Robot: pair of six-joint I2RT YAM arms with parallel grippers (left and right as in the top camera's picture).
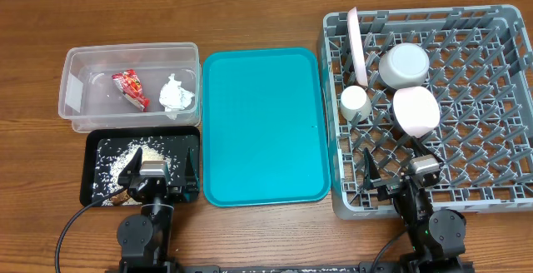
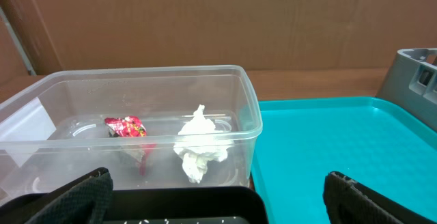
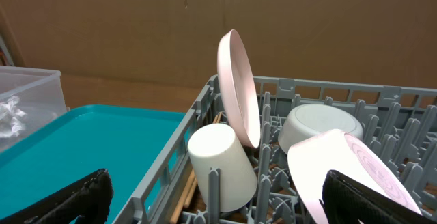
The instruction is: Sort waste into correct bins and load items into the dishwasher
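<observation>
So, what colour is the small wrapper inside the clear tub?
The wrapper is red with pale print; the overhead view shows it best.

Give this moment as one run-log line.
left hand: open, empty; right hand: open, empty; wrapper, napkin: in clear tub; rice: in black tray; plate, bowls, cup: in rack

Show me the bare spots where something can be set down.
The teal tray is bare, between the clear tub and black tray and the rack. The rack's right half is free; its left is crowded with plate, bowls, cup.
</observation>
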